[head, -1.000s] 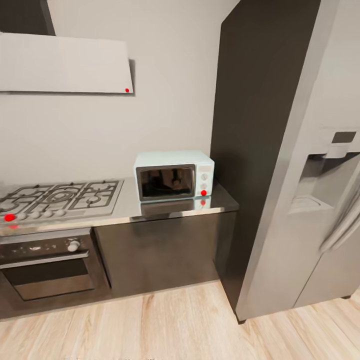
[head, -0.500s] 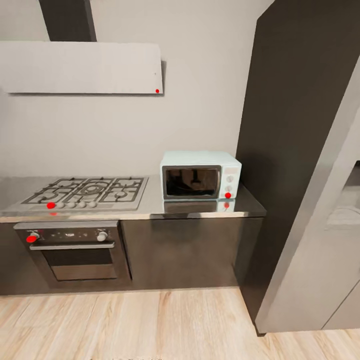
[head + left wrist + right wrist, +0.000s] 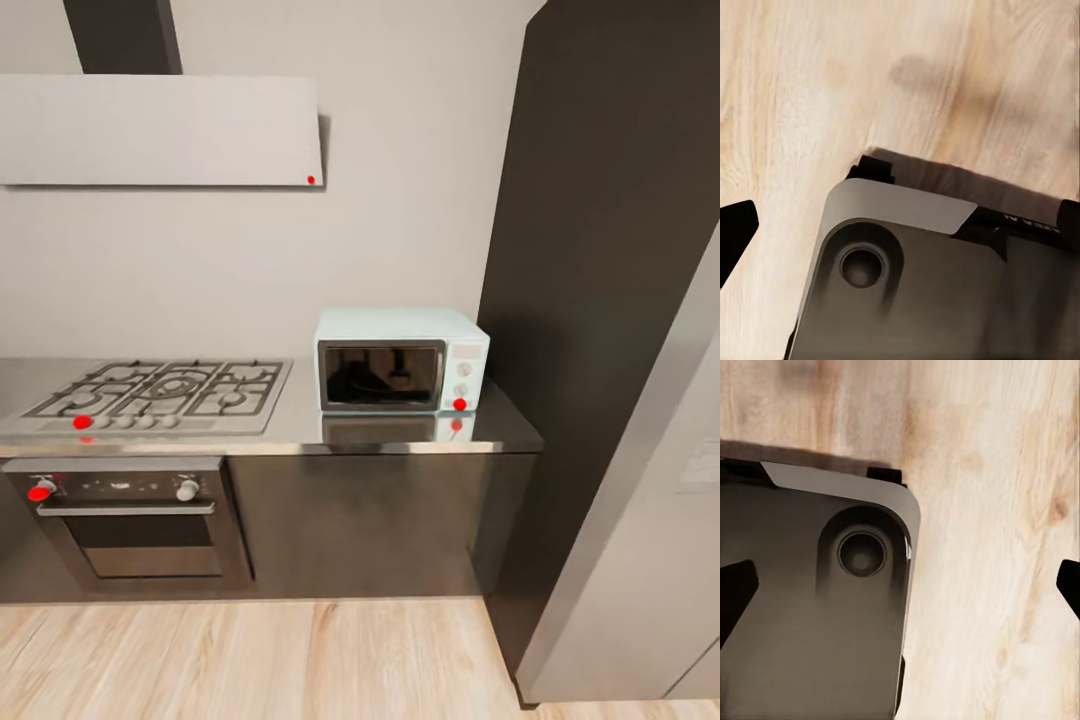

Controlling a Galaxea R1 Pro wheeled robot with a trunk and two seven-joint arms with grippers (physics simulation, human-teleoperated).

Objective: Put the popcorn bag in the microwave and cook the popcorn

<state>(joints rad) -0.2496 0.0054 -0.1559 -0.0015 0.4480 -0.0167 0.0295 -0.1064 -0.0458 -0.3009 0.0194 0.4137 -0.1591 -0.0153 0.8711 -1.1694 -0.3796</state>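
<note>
White kitchen wall backs the head view, where we note a gas hob set in the grey countertop, then the mint-blue microwave, door closed, at its right end. Both wrist views add wood floor and the robot's dark base; the right gripper stands spread, while the left gripper's state we cannot tell.

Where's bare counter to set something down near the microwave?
One free patch: the shiny grey metallic countertop between the steel gas hob and the pale mint-blue microwave, running forward to the edge. A narrow strip lies in front of the microwave door. Right of the microwave it is tight against the tall fridge's dark side. The hob side is crowded with grates.
</note>
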